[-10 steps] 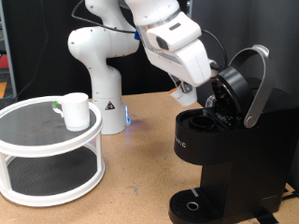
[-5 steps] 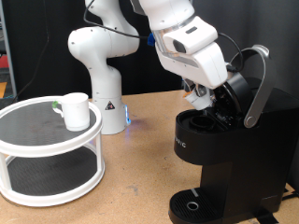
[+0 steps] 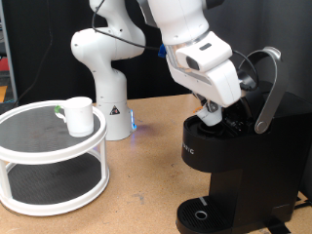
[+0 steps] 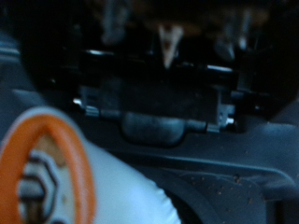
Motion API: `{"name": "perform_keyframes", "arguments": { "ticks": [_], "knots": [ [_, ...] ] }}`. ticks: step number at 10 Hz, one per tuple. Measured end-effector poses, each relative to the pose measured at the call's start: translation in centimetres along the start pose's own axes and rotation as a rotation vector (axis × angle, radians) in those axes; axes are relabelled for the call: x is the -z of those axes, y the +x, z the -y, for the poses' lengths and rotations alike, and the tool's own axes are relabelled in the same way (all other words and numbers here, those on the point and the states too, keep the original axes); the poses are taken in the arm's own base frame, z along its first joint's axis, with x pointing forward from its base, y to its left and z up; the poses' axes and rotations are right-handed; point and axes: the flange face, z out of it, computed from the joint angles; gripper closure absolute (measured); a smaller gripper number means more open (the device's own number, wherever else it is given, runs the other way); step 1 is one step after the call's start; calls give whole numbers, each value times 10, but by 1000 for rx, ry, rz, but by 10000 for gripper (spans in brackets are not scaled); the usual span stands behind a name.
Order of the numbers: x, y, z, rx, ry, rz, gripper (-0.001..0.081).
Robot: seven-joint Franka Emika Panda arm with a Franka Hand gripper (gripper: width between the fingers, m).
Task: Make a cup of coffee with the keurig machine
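Observation:
The black keurig machine (image 3: pixel 232 168) stands at the exterior view's right with its lid (image 3: pixel 258 86) hinged up. My gripper (image 3: pixel 208 114) reaches down into the open pod chamber under the lid. In the wrist view a small white pod with an orange-brown printed top (image 4: pixel 54 179) fills the near corner, held at the gripper's tip, with the dark inside of the chamber (image 4: pixel 159 103) right behind it. The fingers themselves are hidden. The white cup (image 3: pixel 79 117) with a greenish handle stands upright on a round stand, far from the gripper.
A white two-tier round stand (image 3: pixel 44 156) with dark mesh shelves takes up the exterior view's left. The arm's white base (image 3: pixel 102 83) stands behind it on the wooden table. The machine's round drip base (image 3: pixel 200 214) bears nothing.
The gripper has moved right and down, from beside the raised lid to the mouth of the pod chamber. The cup and the machine have not moved.

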Motion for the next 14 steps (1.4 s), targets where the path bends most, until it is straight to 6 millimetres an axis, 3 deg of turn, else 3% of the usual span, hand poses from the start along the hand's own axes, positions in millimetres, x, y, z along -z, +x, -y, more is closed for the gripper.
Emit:
{"name": "perform_keyframes", "arguments": {
  "ticks": [5,13,14],
  "knots": [
    [-17,0,-6,-3,-5,24,709],
    [-19,4,-4,-9,-18,64,708],
    [-22,2,-4,-12,-12,71,540]
  ]
}}
